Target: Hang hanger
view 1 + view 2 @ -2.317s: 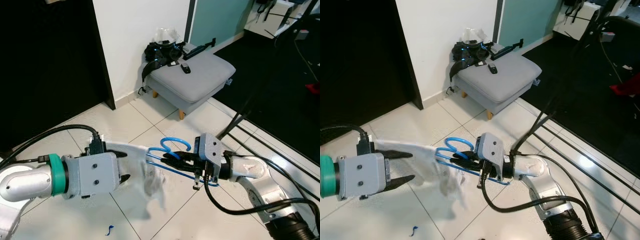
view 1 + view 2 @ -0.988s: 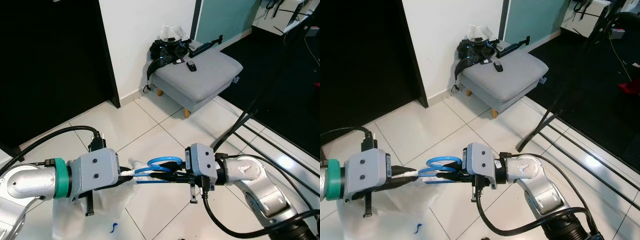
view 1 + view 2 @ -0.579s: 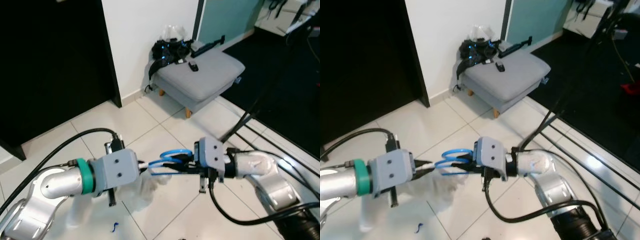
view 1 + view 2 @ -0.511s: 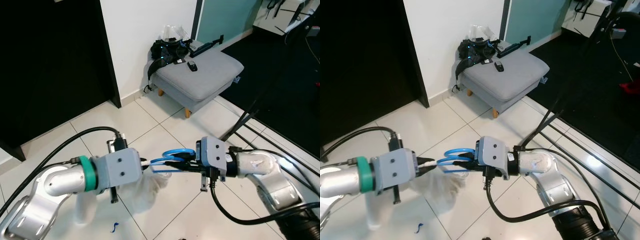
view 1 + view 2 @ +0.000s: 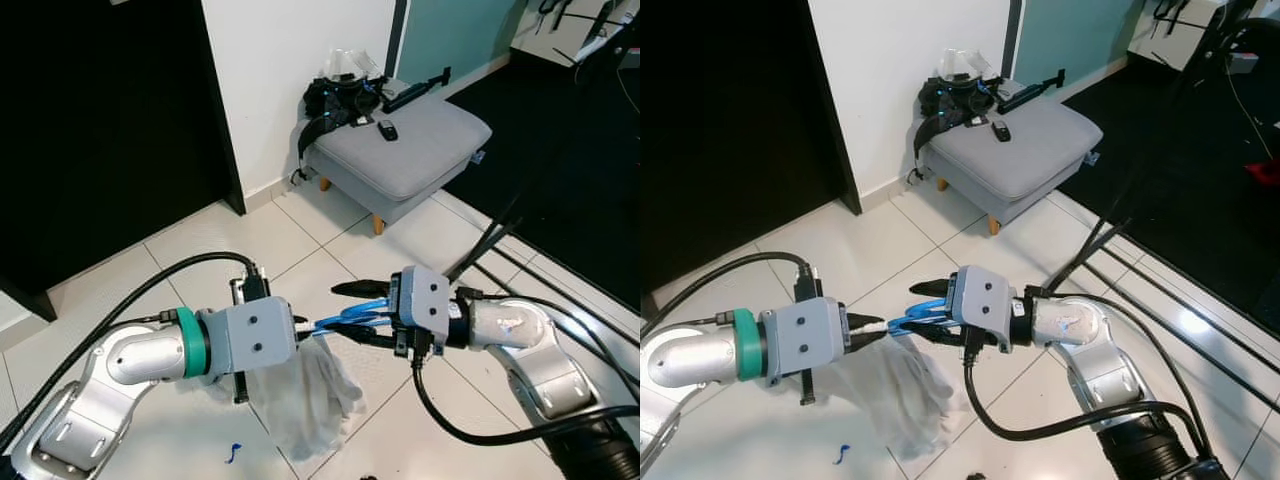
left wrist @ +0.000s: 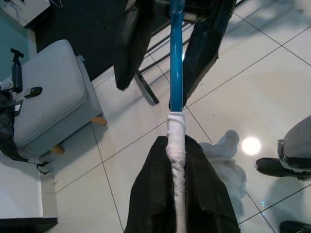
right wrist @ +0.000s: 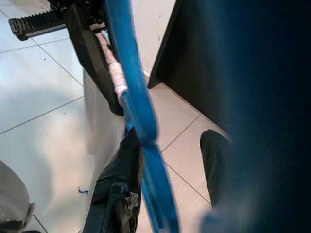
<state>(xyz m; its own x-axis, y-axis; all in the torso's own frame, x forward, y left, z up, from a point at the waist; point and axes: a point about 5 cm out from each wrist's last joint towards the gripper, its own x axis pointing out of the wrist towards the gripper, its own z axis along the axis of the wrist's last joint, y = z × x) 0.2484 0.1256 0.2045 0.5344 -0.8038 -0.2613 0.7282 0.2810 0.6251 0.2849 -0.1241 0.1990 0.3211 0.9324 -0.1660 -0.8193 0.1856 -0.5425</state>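
A blue hanger (image 5: pixel 352 318) is held level between my two arms above the white tiled floor. My left gripper (image 5: pixel 303 326) is shut on a white cloth (image 5: pixel 310 395) wound round one end of the hanger; the rest of the cloth droops below. In the left wrist view the blue hanger (image 6: pixel 176 63) runs straight out from the shut fingers (image 6: pixel 150 194). My right gripper (image 5: pixel 918 312) stands open, one finger above the hanger and one below it. The right wrist view shows the hanger (image 7: pixel 138 111) passing between its spread fingers (image 7: pixel 119 179).
A grey footstool (image 5: pixel 420 160) stands by the white wall with a black bag (image 5: pixel 335 100) and a small dark handset (image 5: pixel 387 129) on it. Black rack bars cross the floor at the right. A dark opening fills the left. A blue scrap (image 5: pixel 232 456) lies on the tiles.
My right gripper has opened around the hanger it was shut on. The left gripper has come closer to it, and the cloth now hangs lower beneath.
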